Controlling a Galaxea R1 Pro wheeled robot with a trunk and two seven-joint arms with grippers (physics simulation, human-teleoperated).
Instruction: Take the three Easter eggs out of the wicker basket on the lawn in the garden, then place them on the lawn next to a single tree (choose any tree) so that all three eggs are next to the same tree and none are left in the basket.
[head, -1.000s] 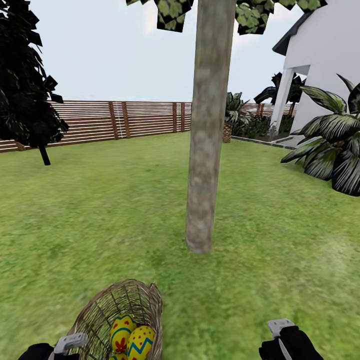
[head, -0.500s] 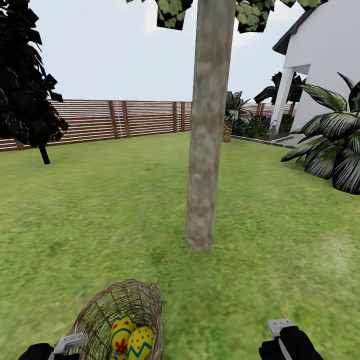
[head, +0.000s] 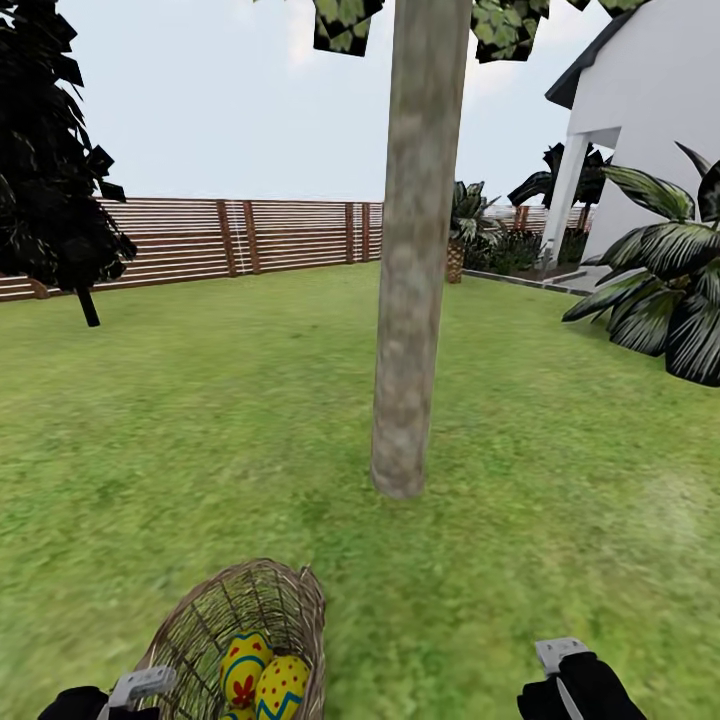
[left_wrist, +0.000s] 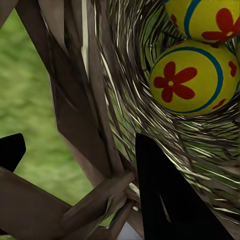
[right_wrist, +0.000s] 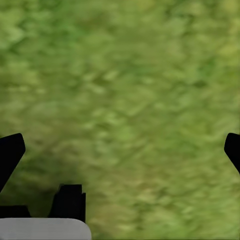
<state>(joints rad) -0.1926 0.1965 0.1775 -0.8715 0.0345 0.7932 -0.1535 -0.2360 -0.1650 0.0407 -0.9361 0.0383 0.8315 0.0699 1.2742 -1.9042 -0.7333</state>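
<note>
The wicker basket (head: 240, 610) hangs tilted at the lower left of the head view, and my left gripper (head: 135, 690) is shut on its rim. In the left wrist view the woven rim (left_wrist: 95, 125) passes between my left gripper's (left_wrist: 82, 160) black fingers. Two yellow Easter eggs (head: 243, 665) (head: 282, 685) lie inside, seen close up with red flowers (left_wrist: 192, 80) (left_wrist: 210, 17). A sliver of a third egg (head: 235, 713) peeks below them. The tree (head: 410, 300) with its grey-brown trunk stands on the lawn (head: 200, 420) just beyond the basket. My right gripper (head: 560, 660) (right_wrist: 120, 147) hangs open over bare grass.
A black tree (head: 60, 200) stands far left by the brown slat fence (head: 250, 235). Palm fronds (head: 660, 300) and the white house (head: 650, 130) fill the right. Open grass lies all around the trunk.
The whole view has shifted slightly, so the tree's base sits a little higher in the picture. The basket keeps its place beside my left gripper. The eggs have settled slightly lower.
</note>
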